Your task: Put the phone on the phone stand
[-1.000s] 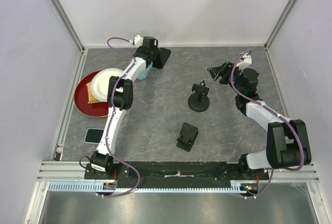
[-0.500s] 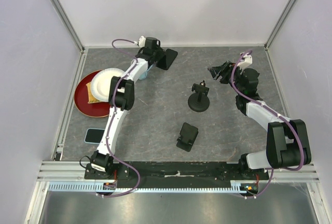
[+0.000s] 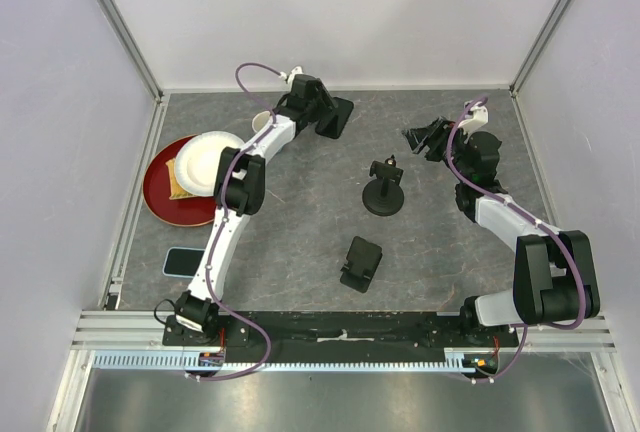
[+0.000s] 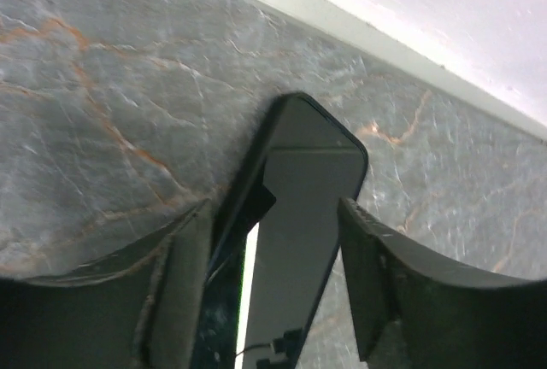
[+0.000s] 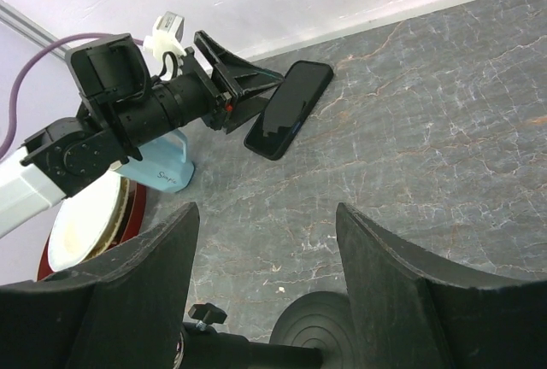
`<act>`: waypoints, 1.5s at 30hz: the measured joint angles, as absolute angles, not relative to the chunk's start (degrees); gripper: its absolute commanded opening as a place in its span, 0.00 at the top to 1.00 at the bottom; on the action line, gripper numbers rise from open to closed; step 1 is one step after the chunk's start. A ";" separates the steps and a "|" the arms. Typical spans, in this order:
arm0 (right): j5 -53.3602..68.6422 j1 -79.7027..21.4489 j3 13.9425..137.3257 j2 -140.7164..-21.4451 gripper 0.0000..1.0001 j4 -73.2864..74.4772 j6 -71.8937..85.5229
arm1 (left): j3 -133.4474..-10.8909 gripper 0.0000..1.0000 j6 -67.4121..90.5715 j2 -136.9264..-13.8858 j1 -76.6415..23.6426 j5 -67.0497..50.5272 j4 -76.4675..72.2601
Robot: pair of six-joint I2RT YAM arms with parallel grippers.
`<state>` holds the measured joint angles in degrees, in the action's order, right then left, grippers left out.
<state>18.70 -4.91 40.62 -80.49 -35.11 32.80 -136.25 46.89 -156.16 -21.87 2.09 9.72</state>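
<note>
Pickup step: left claw is straddling the flat black phone — clamped or loose, I cannot tell; right claw is idling open. Next, lifting toward the black round-based stand.

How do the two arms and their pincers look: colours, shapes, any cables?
The left arm and right arm have white links between black joint housings, on black bases. A purple cable runs along each, ending at a small white connector by the wrist. The left pincer and right pincer each have two broad, matte black fingers.
</note>
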 measured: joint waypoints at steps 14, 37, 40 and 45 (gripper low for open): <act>18.83 -4.69 40.62 -80.55 0.28 -35.14 32.80 | -136.07 0.04 26.13 -153.10 -25.26 -1.52 18.02; 19.25 -4.60 40.62 -80.62 0.28 -35.18 33.04 | -140.99 0.22 15.29 -153.21 -31.16 11.88 33.63; 19.25 -4.58 40.62 -80.62 0.27 -35.16 33.04 | -141.38 0.30 14.46 -153.21 -31.27 12.32 34.61; 19.27 -4.54 40.62 -80.62 0.28 -35.18 33.06 | -141.60 0.54 13.19 -153.21 -31.38 13.37 35.53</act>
<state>19.27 -4.54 40.62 -80.62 -35.18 33.06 -141.60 13.19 -153.21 -31.38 13.37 35.53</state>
